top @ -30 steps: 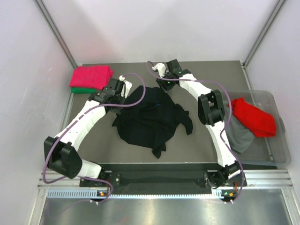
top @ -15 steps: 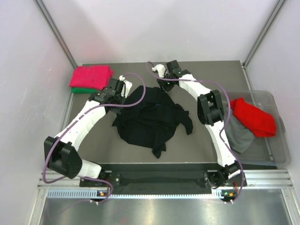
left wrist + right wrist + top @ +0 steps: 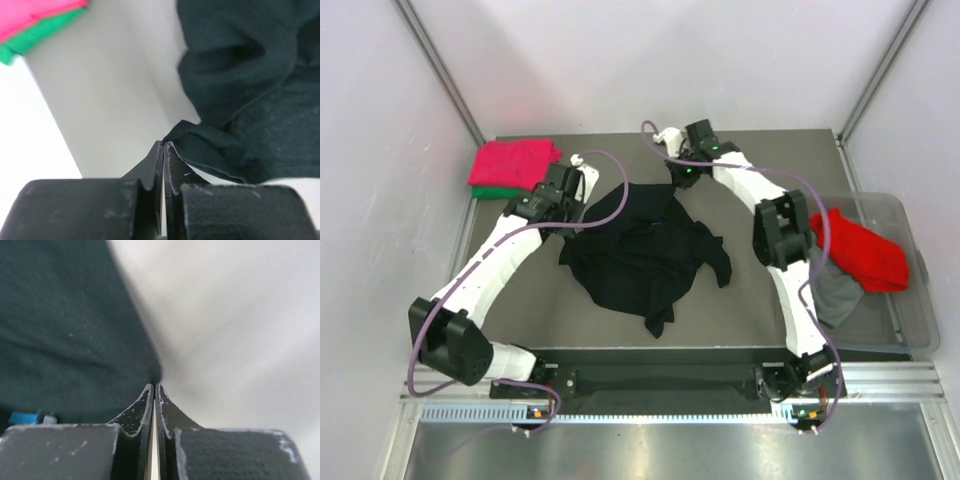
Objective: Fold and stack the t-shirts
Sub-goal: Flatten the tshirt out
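A black t-shirt (image 3: 645,250) lies crumpled on the table (image 3: 760,300). The left gripper (image 3: 588,200) meets its far-left edge and the right gripper (image 3: 680,183) its far edge; their jaws are too small to read. Far left of the shirt, a pink-red tee (image 3: 515,160) sits on a green tee (image 3: 492,192). Right of it, a clear bin (image 3: 912,310) holds a red tee (image 3: 860,250) over a grey tee (image 3: 835,292).

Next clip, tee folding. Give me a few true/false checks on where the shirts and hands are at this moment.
1. The left hand and right hand are each shut on the edge of the black t-shirt. True.
2. The black t-shirt lies neatly folded. False: it lies crumpled on the table.
3. The pink-red t-shirt rests on the green t-shirt. True.
4. The red t-shirt lies on the table. False: it sits in the clear bin with the grey t-shirt.
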`<state>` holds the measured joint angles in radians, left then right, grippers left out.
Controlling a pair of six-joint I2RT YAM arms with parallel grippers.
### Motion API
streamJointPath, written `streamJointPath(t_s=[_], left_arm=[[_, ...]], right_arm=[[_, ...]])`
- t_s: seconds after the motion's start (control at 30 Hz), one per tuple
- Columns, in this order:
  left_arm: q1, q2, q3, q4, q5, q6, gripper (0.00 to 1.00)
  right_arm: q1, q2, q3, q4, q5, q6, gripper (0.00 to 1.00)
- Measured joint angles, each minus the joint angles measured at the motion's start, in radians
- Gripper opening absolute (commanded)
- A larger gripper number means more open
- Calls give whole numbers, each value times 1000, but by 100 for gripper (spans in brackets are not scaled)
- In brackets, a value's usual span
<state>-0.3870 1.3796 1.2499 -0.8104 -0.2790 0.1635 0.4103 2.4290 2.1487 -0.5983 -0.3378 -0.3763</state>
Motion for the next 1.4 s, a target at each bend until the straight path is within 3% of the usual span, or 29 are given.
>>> streamJointPath(t_s=[0.2,0.43,0.67,0.87,1.13,1.4], left_arm=[[0,-51,145,18,-56,61,0],[-1,-121,297,122,-134,192,0],[-1,-204,363,287,-187,345,0],[-1,-291,439,336,-182,384,0],[11,-475,438,318,-131,366,0],[30,-637,444,249,-53,362,0]], right_arm=[[-72,-438,-227,55,49,-55,0],[-119,-900,-244,204,121,-110,0],[-119,-1040,-195,206,210,-130,0],[-128,-1186,-286,153,255,-143,0],[-181,-1386,-314,74,254,-94,0],[-187,-1491,-152,-39,219,-84,0]])
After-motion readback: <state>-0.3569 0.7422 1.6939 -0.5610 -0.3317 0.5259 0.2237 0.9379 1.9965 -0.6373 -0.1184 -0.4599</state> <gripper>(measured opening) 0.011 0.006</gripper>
